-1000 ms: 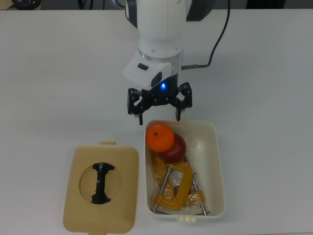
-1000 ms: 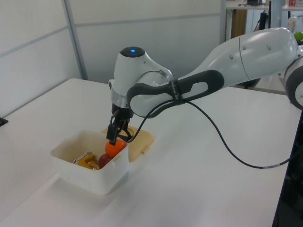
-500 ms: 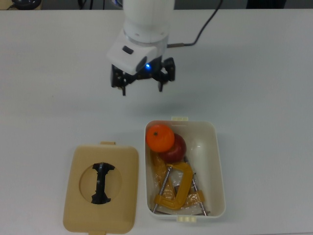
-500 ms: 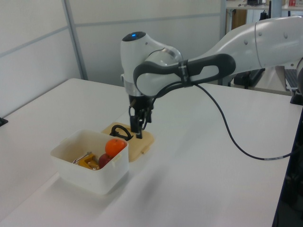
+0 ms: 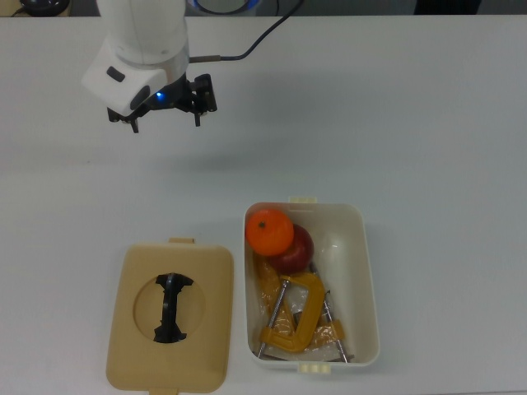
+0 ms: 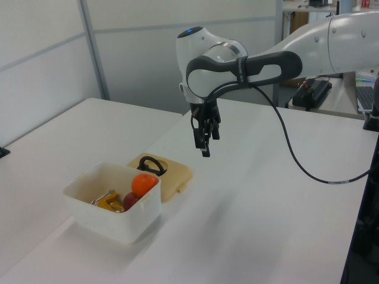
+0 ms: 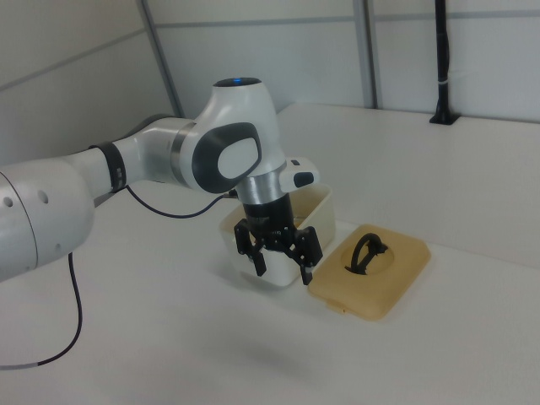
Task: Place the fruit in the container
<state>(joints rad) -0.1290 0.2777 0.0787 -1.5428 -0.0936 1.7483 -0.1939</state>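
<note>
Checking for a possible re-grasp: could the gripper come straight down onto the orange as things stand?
Probably yes. The orange sits on top at one end of the open tub, lid off beside it; the gripper, fingers open and empty, hangs clear over bare table.

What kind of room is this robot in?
Probably a robot lab or workshop. A white robot arm with a trailing cable works over a plain white table, with bare partition walls behind.

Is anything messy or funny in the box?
A bit. The orange sits piled on the apple, poking above the tub rim. Yellow clamps share the tub. The lid lies off, beside it. Nothing spilled.
</note>
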